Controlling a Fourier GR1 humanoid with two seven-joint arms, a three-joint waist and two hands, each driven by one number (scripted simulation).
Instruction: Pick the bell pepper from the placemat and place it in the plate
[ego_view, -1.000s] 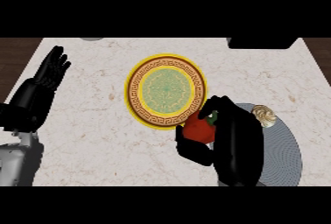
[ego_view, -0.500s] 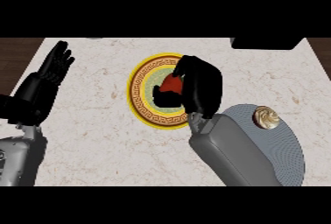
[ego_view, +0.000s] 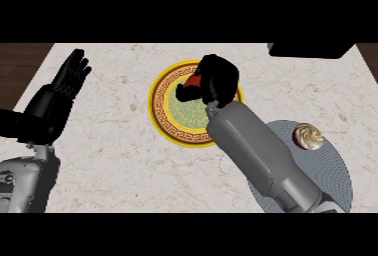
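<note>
Now the right hand (ego_view: 216, 80) hangs over the upper part of the plate (ego_view: 164, 107), its fingers curled round the bell pepper (ego_view: 195, 81); only a red patch of the pepper shows at the hand's left side, the rest hidden under the black fingers. Whether the pepper touches the plate's surface cannot be told from this steep view; it sits above the green centre, toward the rim's upper middle. The plate has a yellow edge and a dark patterned band, and it lies on the pale marble counter (ego_view: 118, 165); the grey right forearm crosses its lower right rim. Behind that forearm lies the round grey placemat (ego_view: 332, 170), near the counter's right side; a small beige, swirled object (ego_view: 308, 136) rests on the mat's upper part, just beside the forearm. The left hand (ego_view: 63, 95) shows at the view's left, well apart from the plate, fingers straight and pointing up, holding nothing. A dark block (ego_view: 310, 49) sits at the counter's far right corner.
</note>
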